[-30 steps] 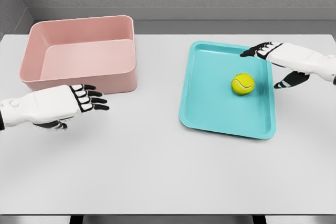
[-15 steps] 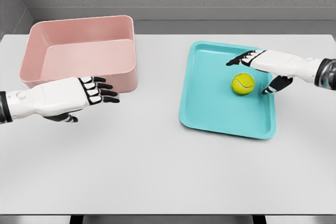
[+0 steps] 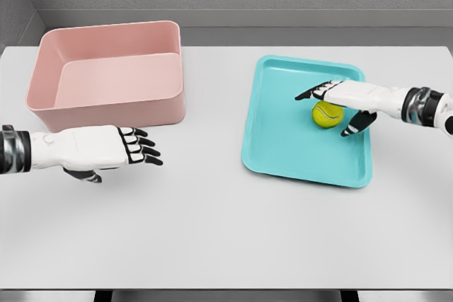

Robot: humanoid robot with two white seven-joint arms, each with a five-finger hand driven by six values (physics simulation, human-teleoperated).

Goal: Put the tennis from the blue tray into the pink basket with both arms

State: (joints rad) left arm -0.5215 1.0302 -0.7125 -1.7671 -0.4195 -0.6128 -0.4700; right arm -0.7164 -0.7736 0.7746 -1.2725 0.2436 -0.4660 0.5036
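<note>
A yellow-green tennis ball lies in the right half of the blue tray. My right hand reaches in from the right and hovers over the ball, fingers spread above its top and thumb below its right side, open and not closed on it. The hand hides part of the ball. A pink basket stands at the back left, nothing inside it. Just in front of the basket, over the white table, my left hand is held flat with fingers relaxed and open, holding nothing.
The white table stretches wide in front of both hands. Its far edge meets a grey wall behind the basket and tray. The tray sits slightly skewed, its near right corner toward the table's right side.
My right hand has slid left across the tray until its fingers reach over the ball. My left hand first rose toward the basket, then dropped back down and a little right.
</note>
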